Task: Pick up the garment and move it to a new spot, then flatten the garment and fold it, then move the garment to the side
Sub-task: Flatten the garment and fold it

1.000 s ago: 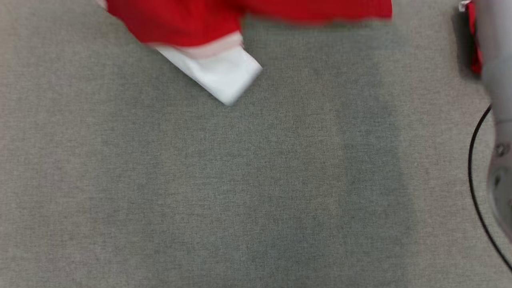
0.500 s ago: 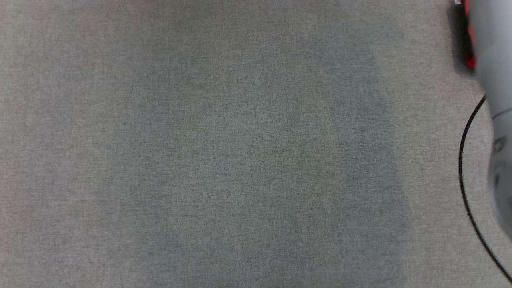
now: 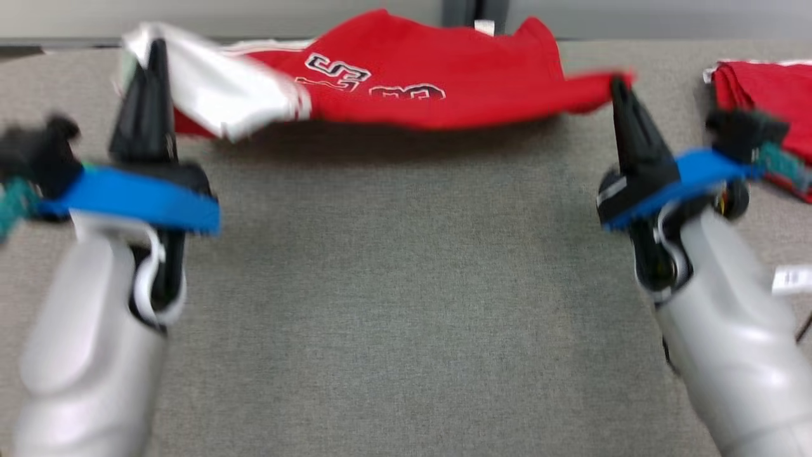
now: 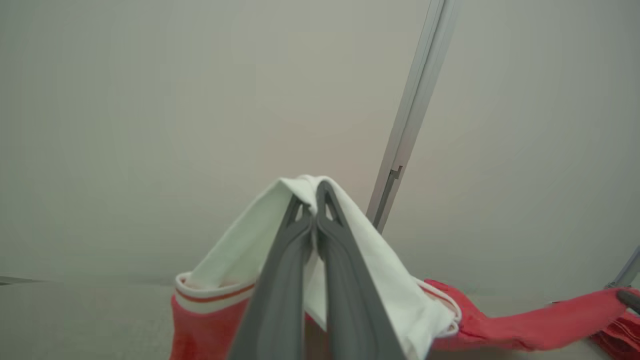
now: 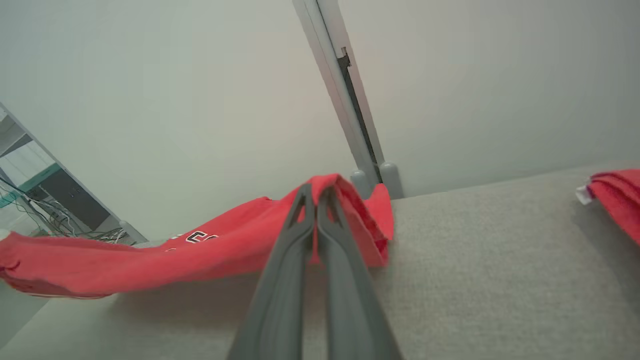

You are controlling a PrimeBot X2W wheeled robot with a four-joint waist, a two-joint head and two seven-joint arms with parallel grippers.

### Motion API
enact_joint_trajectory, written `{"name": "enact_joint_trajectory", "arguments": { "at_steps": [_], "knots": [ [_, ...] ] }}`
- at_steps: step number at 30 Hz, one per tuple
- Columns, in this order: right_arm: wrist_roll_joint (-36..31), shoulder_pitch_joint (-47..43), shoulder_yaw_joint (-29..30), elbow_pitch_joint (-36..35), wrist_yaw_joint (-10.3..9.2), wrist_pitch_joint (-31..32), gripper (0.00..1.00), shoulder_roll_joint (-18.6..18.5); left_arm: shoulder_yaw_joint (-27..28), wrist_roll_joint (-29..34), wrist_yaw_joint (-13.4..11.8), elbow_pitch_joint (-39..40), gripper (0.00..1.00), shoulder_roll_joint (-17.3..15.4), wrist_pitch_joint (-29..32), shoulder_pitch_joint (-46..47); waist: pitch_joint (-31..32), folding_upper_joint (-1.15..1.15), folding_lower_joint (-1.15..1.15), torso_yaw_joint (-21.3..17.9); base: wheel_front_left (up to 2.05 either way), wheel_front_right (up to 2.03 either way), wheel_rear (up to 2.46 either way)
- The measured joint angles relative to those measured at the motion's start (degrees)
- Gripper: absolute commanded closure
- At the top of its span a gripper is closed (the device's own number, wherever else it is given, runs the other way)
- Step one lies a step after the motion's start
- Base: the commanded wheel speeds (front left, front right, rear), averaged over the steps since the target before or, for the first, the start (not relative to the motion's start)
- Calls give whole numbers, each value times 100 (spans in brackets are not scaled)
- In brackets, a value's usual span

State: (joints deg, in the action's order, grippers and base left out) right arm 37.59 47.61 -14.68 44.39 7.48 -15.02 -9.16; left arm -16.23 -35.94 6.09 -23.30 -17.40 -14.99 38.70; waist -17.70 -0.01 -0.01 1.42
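Note:
The garment (image 3: 419,82) is a red shirt with white sleeves and black-and-white lettering, stretched in the air above the far part of the grey table (image 3: 393,304). My left gripper (image 3: 152,54) is shut on its white sleeve end at the upper left; the left wrist view shows the white cloth (image 4: 380,260) draped over the closed fingers (image 4: 295,250). At the upper right, my right gripper (image 3: 618,86) is shut on the red edge, and the red fabric (image 5: 240,250) folds over its tips (image 5: 316,192).
A second red garment (image 3: 767,95) lies bunched at the table's right edge, also in the right wrist view (image 5: 617,197). A pale wall with a vertical metal post (image 5: 345,95) stands behind the table. Shelving with cables (image 5: 45,200) is off to the left.
The head camera has tilted up, so both arms and the far table edge have come into view. The garment now hangs stretched between the two grippers.

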Motion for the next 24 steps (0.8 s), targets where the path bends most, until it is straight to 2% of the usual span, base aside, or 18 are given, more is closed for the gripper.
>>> {"name": "enact_joint_trajectory", "arguments": {
  "at_steps": [4,12,20,24],
  "knots": [
    [347,-1242,-23,-612,0,0,100,-122,441,288,-11,425,100,266,0,-1291,257,-1,-1,30,0,0,0],
    [488,-3487,-85,-1526,0,8,100,-153,964,609,-54,1090,100,875,1,-3758,869,-1,0,8,0,0,0],
    [174,-4964,523,-2430,0,405,100,-189,996,825,-127,1614,100,1022,0,-5025,1417,-1,0,18,0,0,0],
    [-45,-5545,898,-3069,1,861,100,-41,993,810,-210,1841,100,1042,23,-5339,1501,0,0,8,0,0,0]
  ]
}}
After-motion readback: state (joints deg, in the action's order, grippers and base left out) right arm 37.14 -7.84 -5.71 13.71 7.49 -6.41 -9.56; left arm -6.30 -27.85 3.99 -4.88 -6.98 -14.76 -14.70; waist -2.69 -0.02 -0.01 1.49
